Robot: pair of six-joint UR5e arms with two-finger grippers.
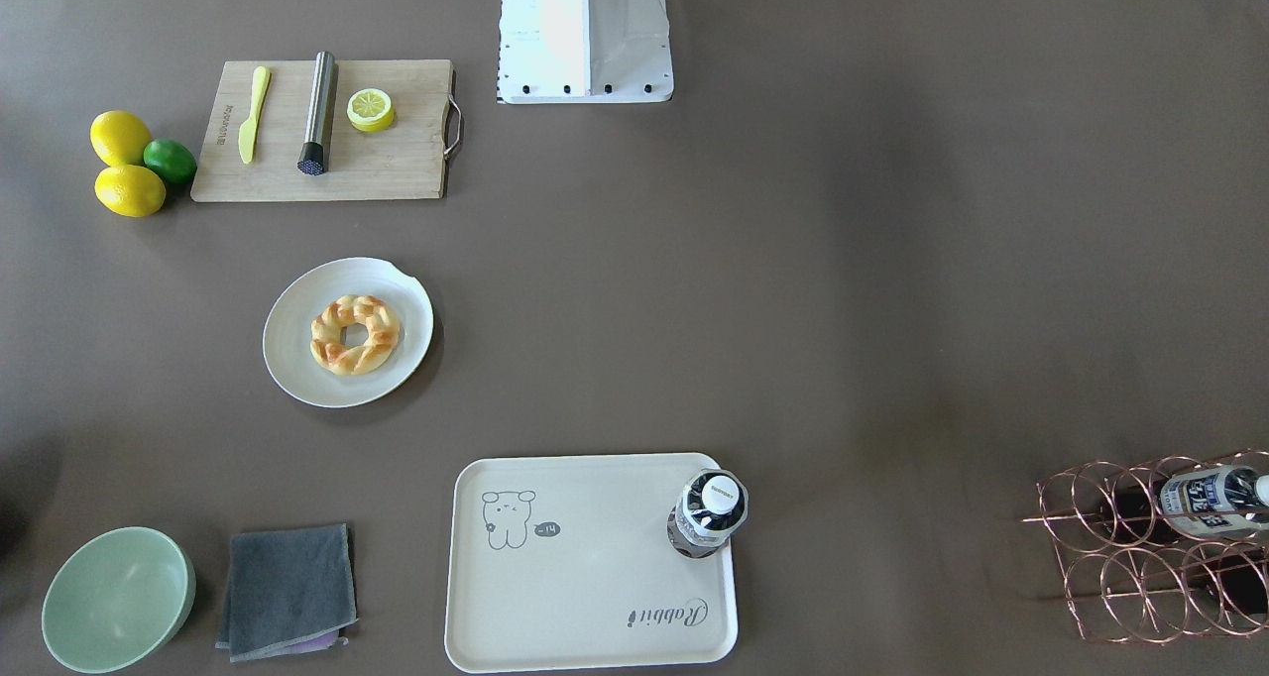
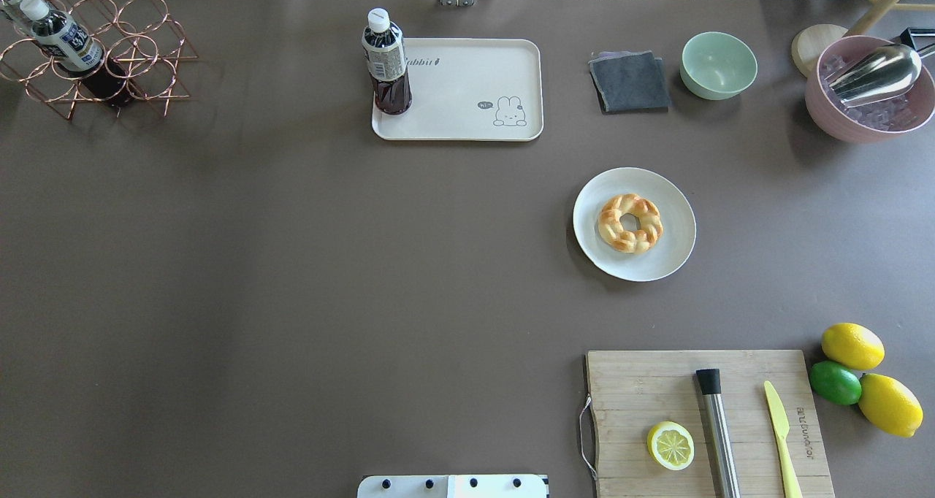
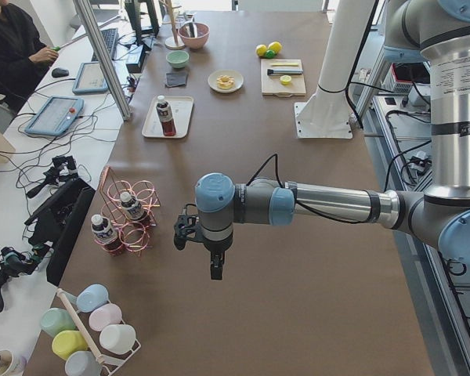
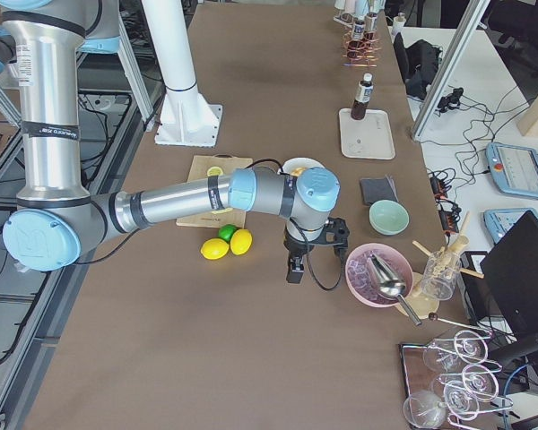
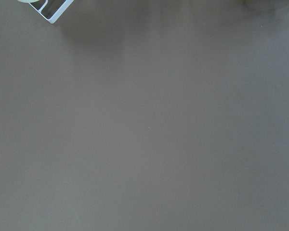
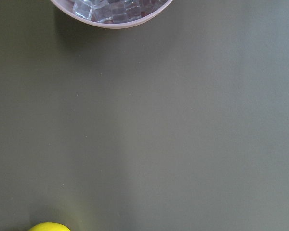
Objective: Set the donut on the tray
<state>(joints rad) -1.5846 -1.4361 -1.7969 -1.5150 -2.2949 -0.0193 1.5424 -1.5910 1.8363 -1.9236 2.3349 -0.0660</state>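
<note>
donut (image 2: 630,223) on round plate (image 2: 661,258), right fingers (image 4: 293,269) well apart, left fingers (image 3: 216,269) farther

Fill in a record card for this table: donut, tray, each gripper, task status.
donut: lies on the round plate
tray: one upright bottle in a corner, rest bare
left gripper: over bare table, away from the donut; open or shut unclear
right gripper: over bare table near the lemons; open or shut unclear
task status: donut not yet on tray

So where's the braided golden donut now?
Overhead view, right half: the donut sits on the round off-white plate, between the cream rectangular tray and the wooden cutting board.
</note>
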